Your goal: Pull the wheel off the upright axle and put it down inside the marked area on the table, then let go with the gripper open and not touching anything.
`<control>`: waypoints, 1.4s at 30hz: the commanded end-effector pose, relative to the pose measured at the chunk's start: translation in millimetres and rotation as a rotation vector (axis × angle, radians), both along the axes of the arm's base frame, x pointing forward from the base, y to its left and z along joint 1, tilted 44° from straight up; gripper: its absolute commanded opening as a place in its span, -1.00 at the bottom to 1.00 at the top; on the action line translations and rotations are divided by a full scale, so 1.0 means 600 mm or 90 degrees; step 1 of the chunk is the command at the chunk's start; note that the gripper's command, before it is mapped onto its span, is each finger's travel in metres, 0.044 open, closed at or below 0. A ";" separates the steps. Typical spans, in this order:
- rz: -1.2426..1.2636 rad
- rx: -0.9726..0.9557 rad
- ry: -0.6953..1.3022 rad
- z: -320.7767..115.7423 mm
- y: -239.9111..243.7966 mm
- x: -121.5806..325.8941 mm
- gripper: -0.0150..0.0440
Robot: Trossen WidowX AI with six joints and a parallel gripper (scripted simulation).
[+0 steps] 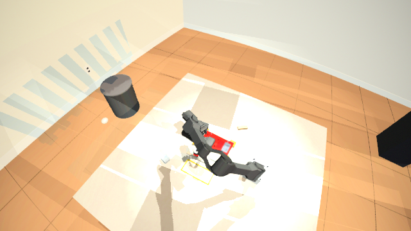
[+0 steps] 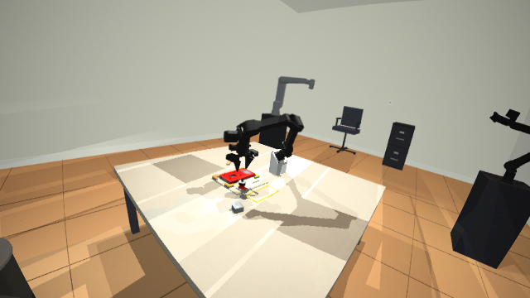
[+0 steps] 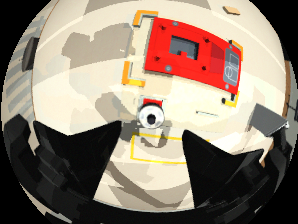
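Though blurry, round white-faced wheel [image 3: 152, 119]

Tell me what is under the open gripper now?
Under the gripper lies the wheel on its axle, with the red board beside it. The axle itself is hidden by the wheel.

Wheel [image 3: 152, 117] on axle between board [image 3: 189, 58] and marked area [image 3: 158, 149] on bench [image 2: 207, 232]; open hand [image 2: 241, 162] above wheel, block [image 2: 237, 208] well apart.
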State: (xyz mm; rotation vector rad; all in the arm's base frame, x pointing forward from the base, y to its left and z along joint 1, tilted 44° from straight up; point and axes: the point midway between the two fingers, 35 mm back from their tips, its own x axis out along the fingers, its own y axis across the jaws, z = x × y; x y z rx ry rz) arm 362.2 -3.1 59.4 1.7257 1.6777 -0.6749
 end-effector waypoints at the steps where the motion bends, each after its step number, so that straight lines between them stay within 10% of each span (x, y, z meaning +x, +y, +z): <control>1: -0.005 0.009 0.004 0.012 0.012 -0.001 0.53; 19: -0.005 0.011 0.004 -0.076 0.100 0.005 0.53; 42: 0.004 0.007 0.006 -0.070 0.097 0.004 -0.49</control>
